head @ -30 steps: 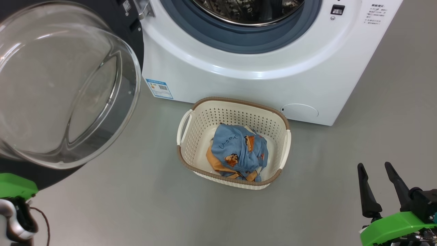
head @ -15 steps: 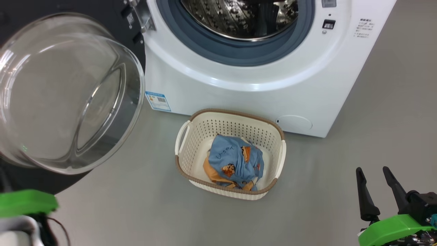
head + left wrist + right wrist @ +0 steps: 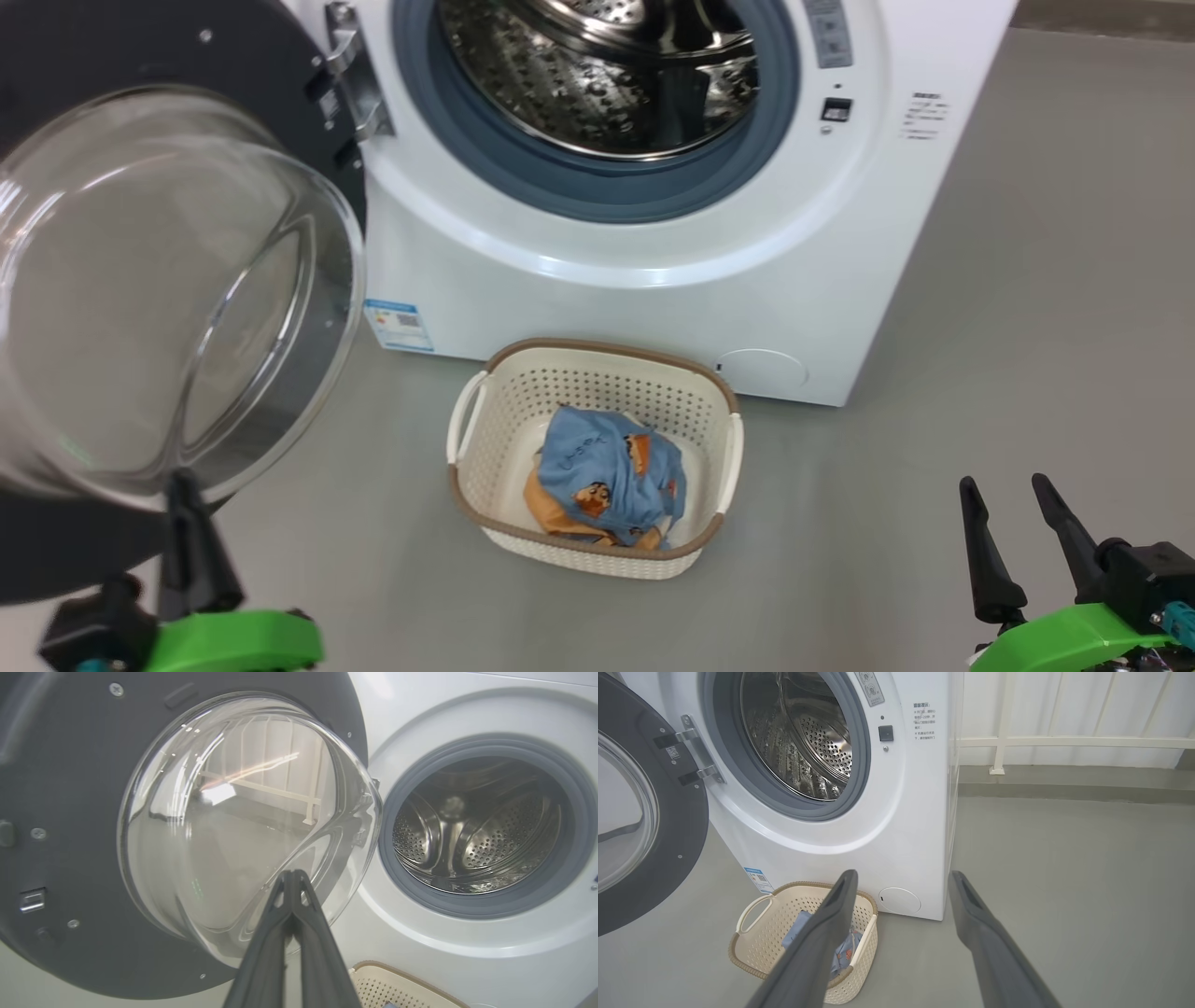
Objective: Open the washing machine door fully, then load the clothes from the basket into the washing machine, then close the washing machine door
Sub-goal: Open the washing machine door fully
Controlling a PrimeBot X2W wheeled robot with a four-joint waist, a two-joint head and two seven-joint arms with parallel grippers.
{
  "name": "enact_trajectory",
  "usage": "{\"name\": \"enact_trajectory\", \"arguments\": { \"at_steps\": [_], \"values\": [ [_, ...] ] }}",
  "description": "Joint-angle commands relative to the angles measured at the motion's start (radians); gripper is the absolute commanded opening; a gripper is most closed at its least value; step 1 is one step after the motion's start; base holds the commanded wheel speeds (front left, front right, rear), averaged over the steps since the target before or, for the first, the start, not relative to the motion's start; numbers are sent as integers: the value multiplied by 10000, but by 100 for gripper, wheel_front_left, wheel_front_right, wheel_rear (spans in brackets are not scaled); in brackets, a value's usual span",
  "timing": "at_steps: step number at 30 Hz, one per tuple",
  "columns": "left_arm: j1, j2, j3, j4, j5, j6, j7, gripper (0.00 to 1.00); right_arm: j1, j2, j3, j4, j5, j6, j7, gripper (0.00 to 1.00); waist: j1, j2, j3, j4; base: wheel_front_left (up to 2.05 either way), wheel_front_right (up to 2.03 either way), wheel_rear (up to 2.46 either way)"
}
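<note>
The washing machine [image 3: 653, 308] [image 3: 896, 835] stands with its steel drum [image 3: 607, 75] [image 3: 476, 835] exposed. Its door [image 3: 84, 523] [image 3: 70, 788] hangs swung out to the left, clear glass bowl [image 3: 159, 289] facing me. On the floor before the machine sits the basket [image 3: 476, 504] [image 3: 752, 952], and the clothes [image 3: 607, 471] lie bundled inside it. My left gripper [image 3: 182, 481] [image 3: 292, 877] is shut and empty, just below the door's lower rim. Off to the right of the basket, my right gripper [image 3: 1004, 485] [image 3: 901, 877] is open and holds nothing.
Grey floor [image 3: 1027, 327] surrounds the machine. A white railing [image 3: 1064, 742] and a raised step [image 3: 1064, 784] run along the back right. A blue label sticker [image 3: 399, 325] marks the machine's lower left front.
The head camera has tilted up, so the drum shows more and the basket sits lower. My left gripper's shut fingers have risen into the head view at the door's lower rim.
</note>
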Motion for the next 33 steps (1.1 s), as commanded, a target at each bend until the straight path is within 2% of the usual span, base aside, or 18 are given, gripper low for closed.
{"name": "enact_trajectory", "arguments": {
  "at_steps": [1, 6, 8, 9, 10, 11, 13, 15, 24, 33],
  "values": [
    [86, 24, -64, -512, 2, 39, 161, 0, -84, -107, 265, -309, -108, 44, -93, 100, 1, -1, -196, -403, 0, 0, 0],
    [320, -53, -693, -649, -25, 60, 361, 0, -76, -99, 310, -323, -125, 44, -38, 100, 1, -1, -340, -897, 0, 0, 0],
    [362, -63, -891, -576, -8, 45, 461, 9, -56, -96, 419, -356, -150, 44, 14, 100, 1, -1, -409, -1145, 0, 0, 0],
    [380, -65, -964, -519, 3, 41, 512, 17, -50, -96, 468, -384, -179, 44, 35, 100, 1, -1, -439, -1277, 0, 0, 0],
    [385, -67, -984, -485, -26, 42, 532, 36, -47, -95, 515, -416, -203, 44, 53, 100, 1, -1, -467, -1410, 0, 0, 0],
    [395, -68, -990, -459, -34, 52, 532, 42, -42, -95, 543, -440, -245, 44, 86, 100, 1, -1, -498, -1543, 0, 0, 0],
    [439, -64, -992, -421, -81, 58, 552, 47, -36, -94, 554, -499, -311, 44, 135, 100, 1, -1, -550, -1785, 0, 0, 0],
    [476, -27, -1006, -384, -87, 50, 577, 100, -23, -94, 581, -586, -360, 44, 178, 100, 1, -1, -592, -1988, 0, 0, 0],
    [589, 258, -1199, -178, -14, -154, 650, 100, 25, -155, 711, -933, -470, 44, 353, 100, 1, -1, -660, -2598, 0, 0, 0],
    [426, 420, -1271, 101, 65, -230, 438, 100, 24, -188, 668, -1094, -488, 44, 381, 100, 1, -1, -559, -2765, 0, 0, 0]
  ]
}}
